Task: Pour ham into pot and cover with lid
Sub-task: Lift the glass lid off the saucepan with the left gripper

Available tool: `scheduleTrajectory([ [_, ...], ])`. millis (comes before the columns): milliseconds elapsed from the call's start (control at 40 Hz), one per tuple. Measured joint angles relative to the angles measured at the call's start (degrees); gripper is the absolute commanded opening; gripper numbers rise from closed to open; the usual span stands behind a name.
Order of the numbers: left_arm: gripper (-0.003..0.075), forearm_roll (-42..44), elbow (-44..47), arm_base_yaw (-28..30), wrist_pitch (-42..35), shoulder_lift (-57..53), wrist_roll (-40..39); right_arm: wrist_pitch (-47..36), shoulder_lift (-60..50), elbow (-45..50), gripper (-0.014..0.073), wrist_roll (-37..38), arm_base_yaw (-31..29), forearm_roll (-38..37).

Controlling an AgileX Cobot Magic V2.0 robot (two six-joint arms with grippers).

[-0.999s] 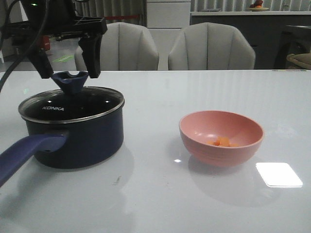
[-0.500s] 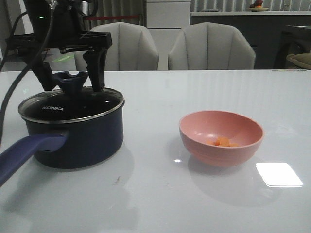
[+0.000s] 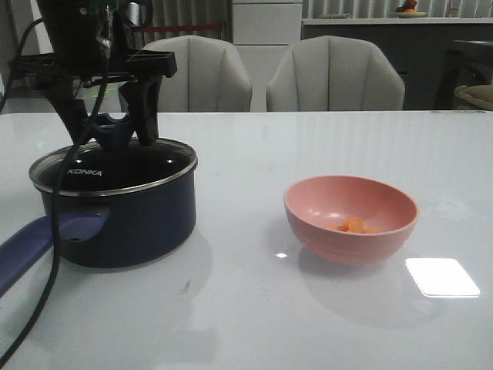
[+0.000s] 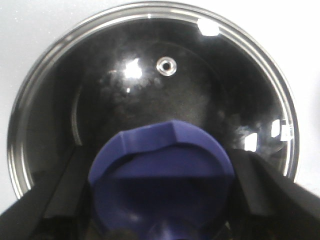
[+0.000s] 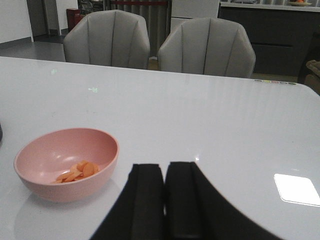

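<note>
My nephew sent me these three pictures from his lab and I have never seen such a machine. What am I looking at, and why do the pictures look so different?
It is a robot with two arms, each ending in a two-fingered gripper. The wide picture looks forward over a white table. There the left gripper has its fingers closed on the blue knob of a glass lid that sits on a dark navy pot. To the right stands a pink bowl holding pieces of ham.

The other two come from cameras on the wrists. One looks straight down on the lid. The other shows the right gripper, shut and empty, near the bowl.
</note>
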Motion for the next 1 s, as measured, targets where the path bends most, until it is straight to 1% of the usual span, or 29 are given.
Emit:
scheduleTrajectory([
  [175,0.0318,0.0,-0.3,0.0,0.1,0.1,0.0,0.0,0.0,0.0,0.0148,0.0,0.0,0.0],
  [600,0.0318,0.0,-4.5,0.0,3.2,0.6,0.0,0.0,0.0,0.0,0.0148,0.0,0.0,0.0],
  [849,0.0312,2.9,-4.5,0.0,3.9,-0.7,0.0,0.0,0.0,0.0,0.0148,0.0,0.0,0.0],
  [999,0.0311,4.1,-3.1,2.4,4.1,-4.0,0.0,0.0,0.0,0.0,0.0148,0.0,0.0,0.0],
])
